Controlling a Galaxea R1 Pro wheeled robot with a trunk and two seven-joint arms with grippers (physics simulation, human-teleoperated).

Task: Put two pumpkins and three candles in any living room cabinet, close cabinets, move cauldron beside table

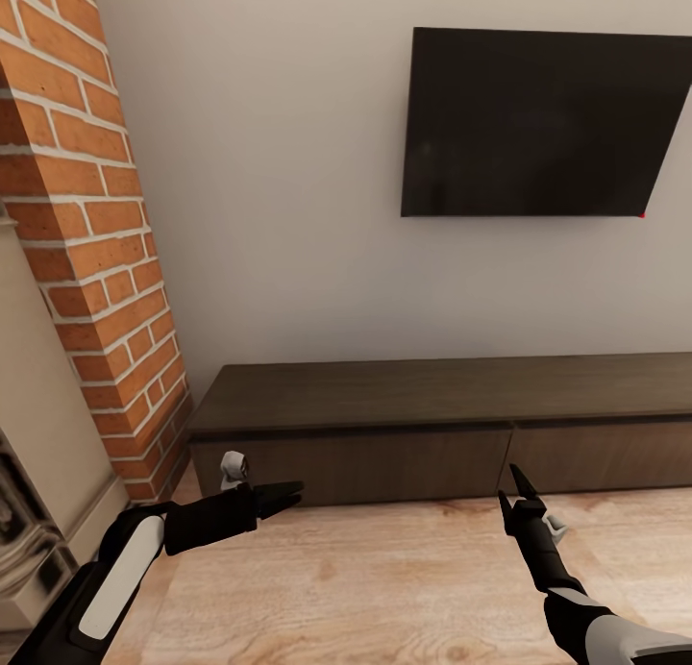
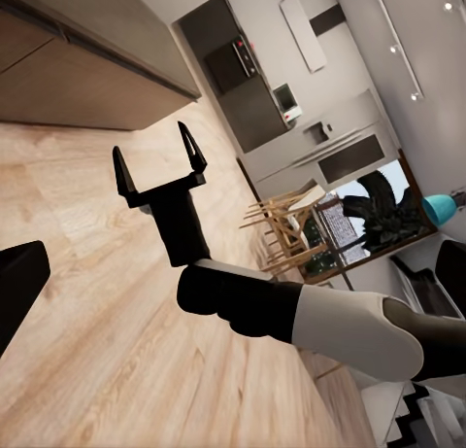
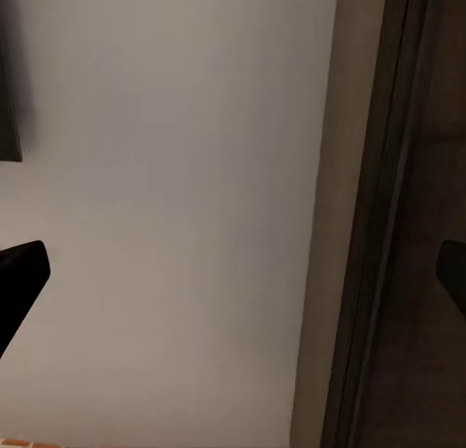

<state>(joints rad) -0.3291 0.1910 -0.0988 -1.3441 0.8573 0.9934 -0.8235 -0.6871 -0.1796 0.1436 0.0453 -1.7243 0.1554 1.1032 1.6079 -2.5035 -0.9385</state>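
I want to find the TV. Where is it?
In the head view, the TV hangs on the pale wall at the upper right, above the long dark cabinet and right of the brick column.

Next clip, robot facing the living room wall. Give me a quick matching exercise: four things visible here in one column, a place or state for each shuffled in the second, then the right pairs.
Things:
1. cabinet
2. television
3. brick column
4. right gripper

Places or states:
A. mounted on the pale wall, screen dark
B. open and empty, held above the wood floor in front of the drawer fronts
C. rising at the left end of the cabinet
D. long and low against the wall, drawer fronts shut, nothing on its top

Pairs: 1-D, 2-A, 3-C, 4-B
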